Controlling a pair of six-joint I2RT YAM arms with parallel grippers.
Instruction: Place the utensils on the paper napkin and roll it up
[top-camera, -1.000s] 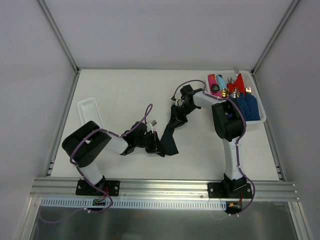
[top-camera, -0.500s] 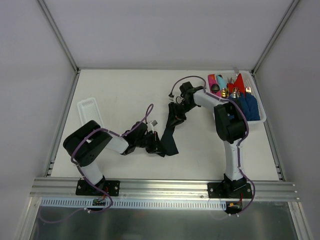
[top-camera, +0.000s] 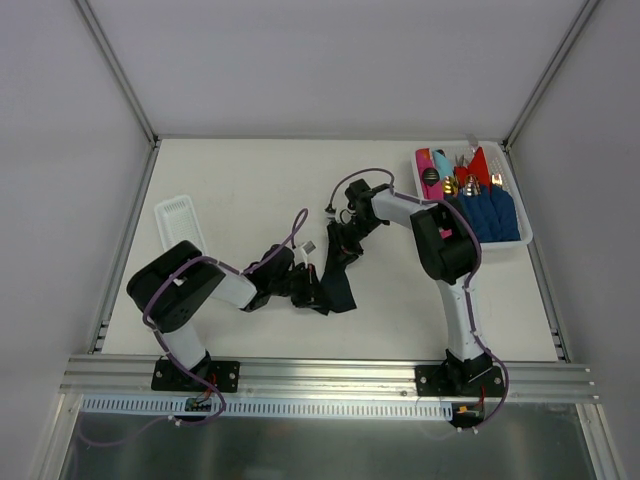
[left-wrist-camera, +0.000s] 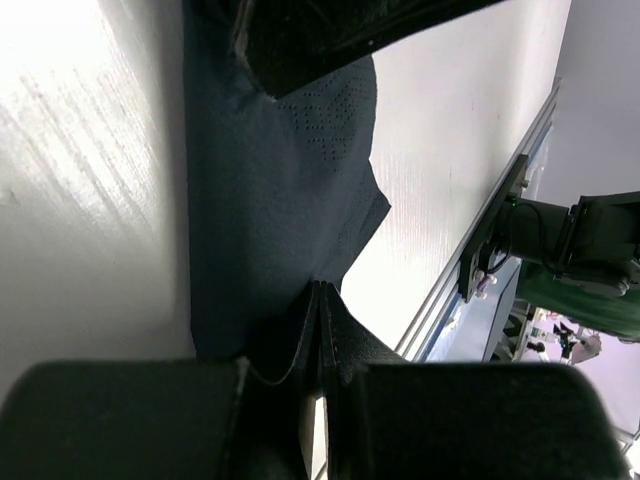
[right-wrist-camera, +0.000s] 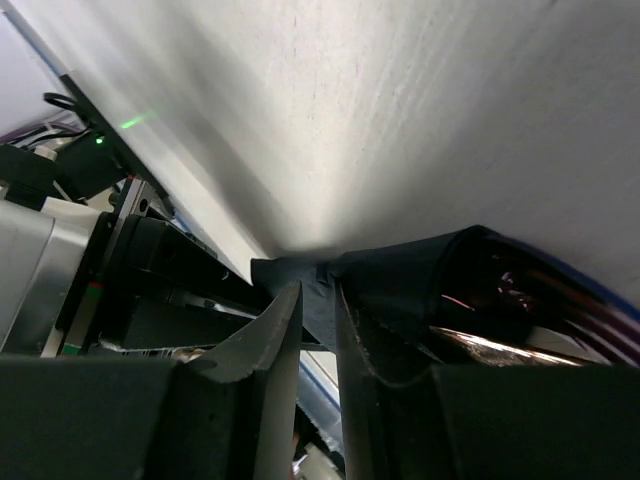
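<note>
The paper napkin (top-camera: 340, 282) lies in the middle of the tabletop (top-camera: 250, 190) as a crumpled dark strip stretched between the two arms, and it is held at both ends so that it can be pulled flat or turned over on itself. The left pincer (left-wrist-camera: 317, 300) is pressed together on the napkin's near corner, low against the surface; its wrist view shows the thin sheet running away from the tips, with one free corner jutting out to the side. The right pincer (right-wrist-camera: 313, 300) nips the far end, its tips nearly touching with a fold of dark paper between them. Beside those tips the paper bulges into a loose tube, and something shiny shows inside it (possibly a utensil, though the view is too dim to be sure). The white bin (top-camera: 524, 232) at the far right holds gold cutlery and bright rolled napkins, well apart from the work. Judging by the slack, uneven shape, the rolling is under way but far from a tight, tidy roll.
</note>
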